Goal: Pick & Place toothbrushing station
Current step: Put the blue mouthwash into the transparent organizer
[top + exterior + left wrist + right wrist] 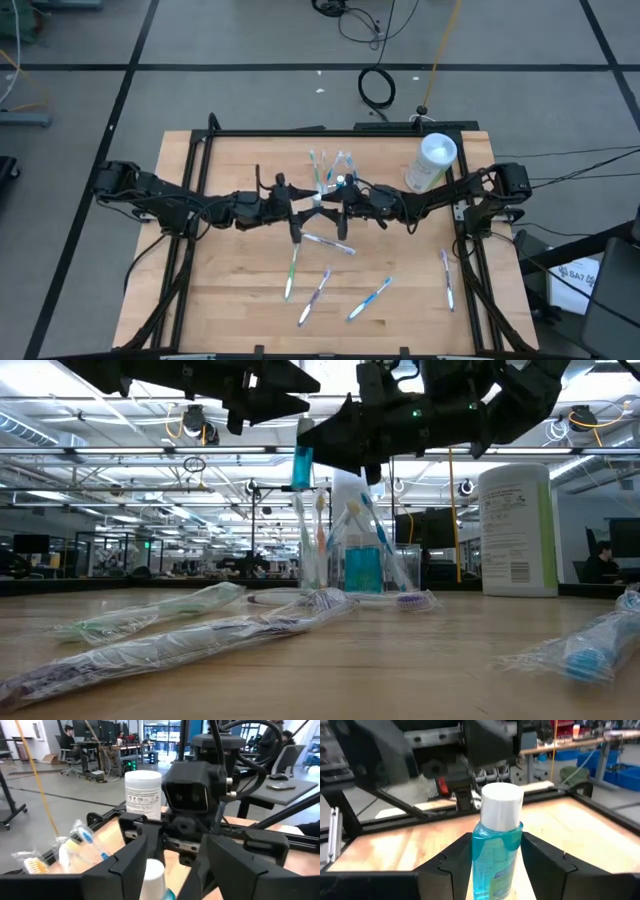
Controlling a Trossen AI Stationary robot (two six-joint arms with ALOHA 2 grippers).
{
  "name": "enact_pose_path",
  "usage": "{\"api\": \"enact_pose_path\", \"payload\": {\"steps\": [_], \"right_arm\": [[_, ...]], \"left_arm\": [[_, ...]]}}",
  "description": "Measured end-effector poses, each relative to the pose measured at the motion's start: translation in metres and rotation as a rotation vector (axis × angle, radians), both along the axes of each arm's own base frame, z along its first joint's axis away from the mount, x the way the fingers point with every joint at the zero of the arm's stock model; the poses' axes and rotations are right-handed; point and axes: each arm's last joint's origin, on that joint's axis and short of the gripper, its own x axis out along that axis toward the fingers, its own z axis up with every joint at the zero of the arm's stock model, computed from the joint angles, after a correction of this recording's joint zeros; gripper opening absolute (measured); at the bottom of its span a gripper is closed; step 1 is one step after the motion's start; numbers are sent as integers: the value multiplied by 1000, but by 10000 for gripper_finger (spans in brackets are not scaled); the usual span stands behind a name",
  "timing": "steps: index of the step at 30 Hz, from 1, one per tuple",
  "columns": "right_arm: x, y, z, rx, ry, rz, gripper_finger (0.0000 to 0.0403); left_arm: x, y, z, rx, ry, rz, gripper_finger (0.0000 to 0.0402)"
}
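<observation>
Wrapped toothbrushes (pixel 315 297) lie scattered across the lower middle of the overhead frame, with one more (pixel 447 278) off to the lower right. All are flat on the wooden worktop (pixel 230 300).

Above them, at the frame's centre, the two arms meet tip to tip. The right tool (pixel 495 845) grips a small teal bottle (pixel 496 865) with a white cap, a finger pressed against each side, and holds it upright, clear of the worktop. The left tool (pixel 175 845) faces it with its fingers partly open. The bottle's cap sits between them, with a gap on at least one side.

Just beyond, slightly above centre, the clear cup (pixel 362 565) stands upright with several toothbrushes sticking out. Farther back, at the upper right, stands a tall white container (pixel 517 530).
</observation>
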Motion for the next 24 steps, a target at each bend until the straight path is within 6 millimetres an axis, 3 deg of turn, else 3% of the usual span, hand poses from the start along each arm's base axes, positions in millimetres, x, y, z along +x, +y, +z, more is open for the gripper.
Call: {"api": "enact_pose_path", "payload": {"steps": [10, 16, 24], "right_arm": [[-10, -15, -1, -22, 153, -49, 156], [-27, -21, 3, -112, 325, -286, 157], [-34, -26, -12, -149, 327, -335, 157]], "left_arm": [[0, 0, -4, 6, 40, 13, 214], [0, 1, -5, 3, 56, 15, 214], [0, 1, -5, -3, 53, 18, 214]]}}
